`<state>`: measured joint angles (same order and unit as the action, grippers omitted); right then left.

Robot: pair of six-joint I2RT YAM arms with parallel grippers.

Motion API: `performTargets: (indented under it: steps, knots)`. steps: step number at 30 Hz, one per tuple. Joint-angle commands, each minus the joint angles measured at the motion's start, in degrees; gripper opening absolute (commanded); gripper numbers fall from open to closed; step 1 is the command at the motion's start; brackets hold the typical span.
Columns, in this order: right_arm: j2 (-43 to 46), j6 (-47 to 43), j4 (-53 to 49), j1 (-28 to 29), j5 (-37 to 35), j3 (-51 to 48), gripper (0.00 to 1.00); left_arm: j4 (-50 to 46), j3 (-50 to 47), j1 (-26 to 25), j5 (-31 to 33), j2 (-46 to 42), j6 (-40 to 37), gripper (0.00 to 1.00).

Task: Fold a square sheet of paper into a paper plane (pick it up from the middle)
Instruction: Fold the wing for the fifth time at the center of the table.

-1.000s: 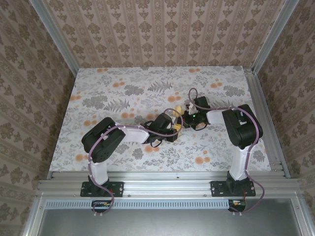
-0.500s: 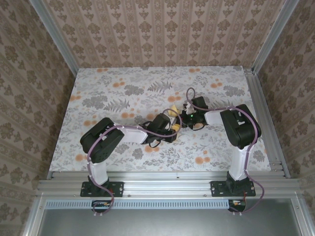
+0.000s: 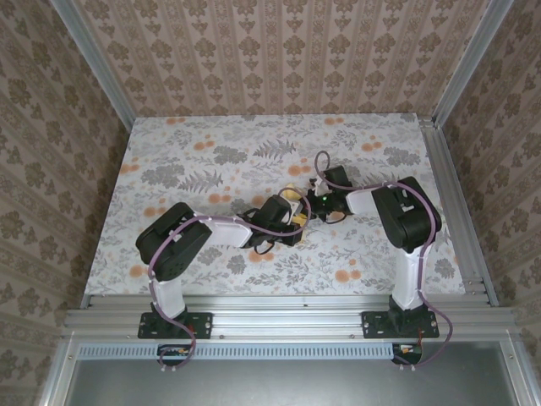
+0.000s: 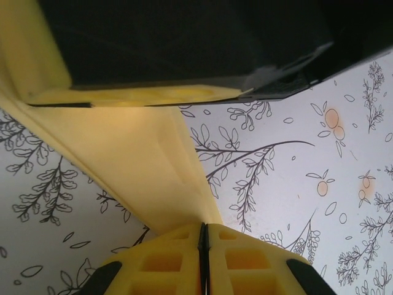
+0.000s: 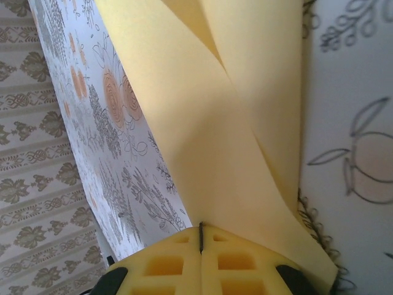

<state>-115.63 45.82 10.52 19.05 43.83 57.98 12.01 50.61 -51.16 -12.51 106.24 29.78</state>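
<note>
- Fingers (image 4: 166,261) of the left gripper (image 4: 203,230) are pressed together, yellow pad against yellow pad, pinching a narrow tip of the sheet of paper (image 4: 141,166); only a thin dark seam shows between them
- from that pinch the pale-yellow sheet widens up and to the left, lifted off the table (image 4: 295,184); its upper edge runs under a black housing (image 4: 184,43) that crosses the top of the left wrist view; what that housing belongs to I cannot tell
- fingers (image 5: 236,261) of the right gripper (image 5: 201,236) are likewise closed tight on the paper, clamping its lower edge; above them the sheet shows two overlapping layers that meet along a slanting fold line
- seen from above, both grippers meet nose to nose near the middle of the table, well apart from all four edges; small bits of yellow show between and just beside them
- the table carries a grey leaf print with orange flower spots; one orange spot lies just beside the paper in the right wrist view
- patterned walls (image 3: 279,59) close in the far, left and right sides; a metal rail (image 3: 279,306) runs along the near edge
</note>
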Motion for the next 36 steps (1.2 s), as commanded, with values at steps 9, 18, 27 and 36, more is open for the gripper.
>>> performTargets:
  steps: [9, 18, 27, 36]
  knots:
    - [-0.19, -5.74, -10.43, 0.31, -8.55, 1.30, 0.05, -18.17, -4.97, 0.64, 0.90, 0.72, -2.09, 0.10]
    - [5.24, -4.02, -10.68, -1.12, -11.90, -6.37, 0.05, -20.40, -6.98, 1.19, 2.00, -2.02, -3.05, 0.10]
    - [10.24, -2.46, -9.26, -1.35, -10.60, -7.71, 0.05, -22.80, -5.75, 1.45, 2.60, -1.61, -5.24, 0.11]
    - [17.34, 2.10, -4.74, -1.01, -9.37, -8.11, 0.08, -26.47, -4.68, 1.15, 5.11, -0.94, -8.69, 0.11]
